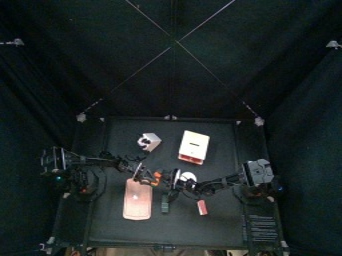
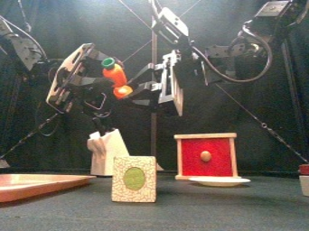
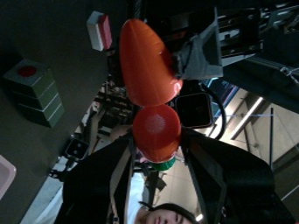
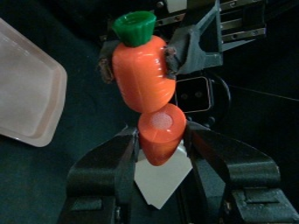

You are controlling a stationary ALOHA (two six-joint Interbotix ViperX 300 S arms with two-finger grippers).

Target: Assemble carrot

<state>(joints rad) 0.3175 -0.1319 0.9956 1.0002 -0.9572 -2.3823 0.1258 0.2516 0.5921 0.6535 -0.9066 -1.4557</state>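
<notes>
The carrot hangs in mid-air above the table, held between both grippers. It is in two orange pieces set apart and out of line, with their cut ends bare; they are not locked together. My left gripper is shut on the green-topped piece. In the right wrist view, that same piece shows its green leaf cap. My right gripper is shut on the pointed piece. In the top view, both grippers meet over the table's front middle, around the carrot.
A pale pink board lies under the left gripper, at the table's front. A tan box and a white object stand at the back, and a small red block lies front right. A patterned block stands near the front camera.
</notes>
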